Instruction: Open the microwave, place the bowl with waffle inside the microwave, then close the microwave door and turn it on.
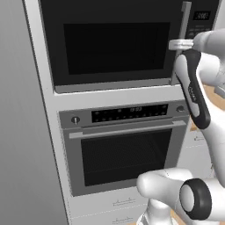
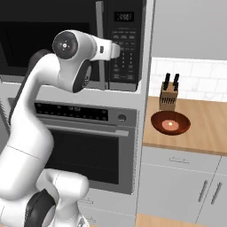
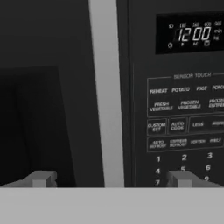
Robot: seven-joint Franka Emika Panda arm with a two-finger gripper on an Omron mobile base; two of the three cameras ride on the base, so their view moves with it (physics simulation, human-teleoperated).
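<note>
open gripper [image 3: 110, 178] apparently straddles microwave door [image 3: 43, 87] handle [image 3: 107, 87].

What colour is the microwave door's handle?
Silver-grey handle against the black microwave door; clearest in the hand view.

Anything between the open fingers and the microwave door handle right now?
Nothing: in the hand view the gripper straddles the silver handle of the microwave door, open space ahead.

grey built-in oven with horizontal bar handle [image 1: 123, 151]; light wood countertop [image 2: 208, 128]; wooden knife block [image 2: 169, 97]; white tiled backsplash [image 2: 199, 80]; grey base cabinets [image 2: 186, 184].
</note>
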